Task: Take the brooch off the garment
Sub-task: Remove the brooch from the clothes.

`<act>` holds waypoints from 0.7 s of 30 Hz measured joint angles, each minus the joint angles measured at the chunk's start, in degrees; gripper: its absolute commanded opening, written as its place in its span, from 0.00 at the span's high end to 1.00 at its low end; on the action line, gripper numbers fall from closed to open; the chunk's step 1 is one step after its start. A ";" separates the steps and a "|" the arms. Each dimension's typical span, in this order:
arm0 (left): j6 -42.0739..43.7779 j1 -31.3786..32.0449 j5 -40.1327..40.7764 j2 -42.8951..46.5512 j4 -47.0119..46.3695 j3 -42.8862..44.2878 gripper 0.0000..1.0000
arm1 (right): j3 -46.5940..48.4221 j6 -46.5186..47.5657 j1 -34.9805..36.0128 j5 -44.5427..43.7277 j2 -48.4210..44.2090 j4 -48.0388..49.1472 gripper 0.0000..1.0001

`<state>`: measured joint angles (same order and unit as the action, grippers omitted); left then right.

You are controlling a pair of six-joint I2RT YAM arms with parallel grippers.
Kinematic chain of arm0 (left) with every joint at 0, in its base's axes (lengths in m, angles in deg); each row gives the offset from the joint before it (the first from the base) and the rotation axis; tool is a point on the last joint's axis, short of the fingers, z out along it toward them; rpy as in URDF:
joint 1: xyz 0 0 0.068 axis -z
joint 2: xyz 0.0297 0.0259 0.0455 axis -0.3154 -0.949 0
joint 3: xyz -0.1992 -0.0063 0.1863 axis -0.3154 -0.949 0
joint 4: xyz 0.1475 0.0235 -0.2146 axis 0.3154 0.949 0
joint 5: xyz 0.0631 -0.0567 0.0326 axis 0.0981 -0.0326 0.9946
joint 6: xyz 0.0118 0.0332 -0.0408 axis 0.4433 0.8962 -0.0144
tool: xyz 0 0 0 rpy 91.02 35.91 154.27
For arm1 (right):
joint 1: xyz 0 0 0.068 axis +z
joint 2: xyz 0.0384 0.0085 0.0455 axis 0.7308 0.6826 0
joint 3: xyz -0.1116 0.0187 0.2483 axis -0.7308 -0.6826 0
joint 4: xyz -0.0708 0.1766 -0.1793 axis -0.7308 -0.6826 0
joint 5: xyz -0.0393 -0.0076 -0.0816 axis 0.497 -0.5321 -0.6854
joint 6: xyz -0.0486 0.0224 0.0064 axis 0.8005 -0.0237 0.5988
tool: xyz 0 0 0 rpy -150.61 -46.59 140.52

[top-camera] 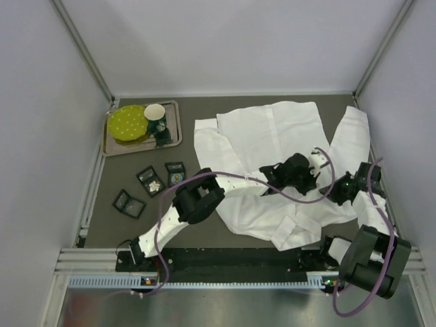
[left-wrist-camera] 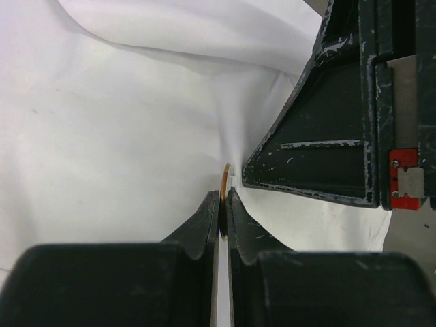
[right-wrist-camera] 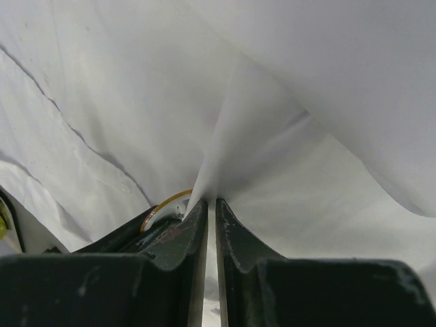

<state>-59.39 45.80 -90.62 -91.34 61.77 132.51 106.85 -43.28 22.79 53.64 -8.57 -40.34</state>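
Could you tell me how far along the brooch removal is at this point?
Done: the grasp, both sets of jaws closed at the shirt. In hand: the left gripper pinches the gold-rimmed brooch; the right gripper clamps a fold of cloth beside it. Left: the brooch sits against the cloth, seemingly not yet detached, so pulling it free remains.

The dark table (top-camera: 197,112) carries the white shirt (top-camera: 272,136), a metal tray (top-camera: 174,138) and three small black cases (top-camera: 150,180).

I see plain white enclosure walls (top-camera: 225,41) | dark grey matte tabletop (top-camera: 194,107) | silver aluminium rail (top-camera: 88,259) at near edge | even light
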 measured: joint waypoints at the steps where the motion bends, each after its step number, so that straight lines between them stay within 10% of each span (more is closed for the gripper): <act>1: 0.02 0.02 0.00 0.00 -0.24 -0.04 1.00 | 0.00 0.02 0.00 0.44 0.28 0.26 0.90; 21: 5.66 2.47 4.87 0.02 -2.58 -1.25 1.00 | -1.51 -0.61 0.00 2.03 -0.70 1.16 0.89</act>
<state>-53.73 48.27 -85.75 -91.31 59.19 131.27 105.34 -43.89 22.79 55.67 -9.27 -39.18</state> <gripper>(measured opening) 0.082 0.116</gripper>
